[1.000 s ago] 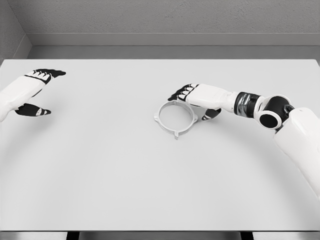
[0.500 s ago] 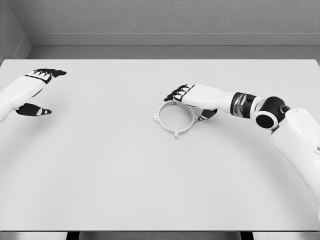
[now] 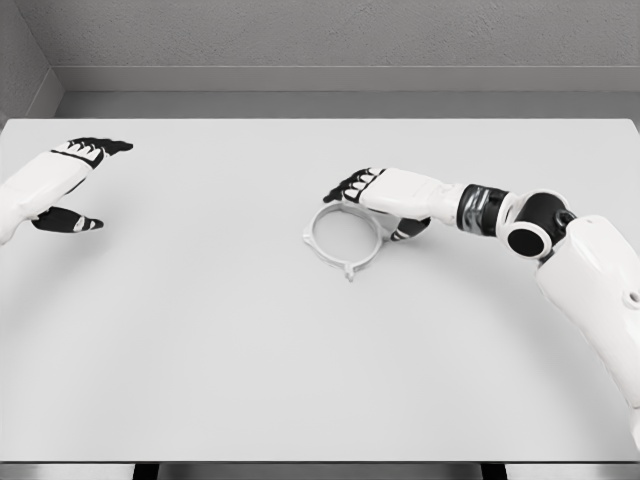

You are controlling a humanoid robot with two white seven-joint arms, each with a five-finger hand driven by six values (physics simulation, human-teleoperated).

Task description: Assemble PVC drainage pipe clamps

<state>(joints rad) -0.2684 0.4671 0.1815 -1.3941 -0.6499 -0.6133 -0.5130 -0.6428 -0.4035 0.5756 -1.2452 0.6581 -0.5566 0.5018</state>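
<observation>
My right hand (image 3: 385, 195) sits a little right of the bench's middle, palm down, its black fingertips (image 3: 345, 186) curled over the far rim of the one clamp ring (image 3: 345, 238) I can see. The thumb shows below the palm at the ring's 3 o'clock side, so the hand looks pinched onto that rim, though I cannot tell how firm the hold is. The ring lies flat on the bench (image 3: 320, 370), a single pale hoop with small tabs around it, one of them pointing to 6 o'clock. I count one ring and no other parts on the surface. From the ring, my left hand (image 3: 62, 185) is well apart at 9 o'clock, near the bench's left edge; it hovers with fingers spread and thumb apart, holding nothing. Two hands, one ring, one bench.
</observation>
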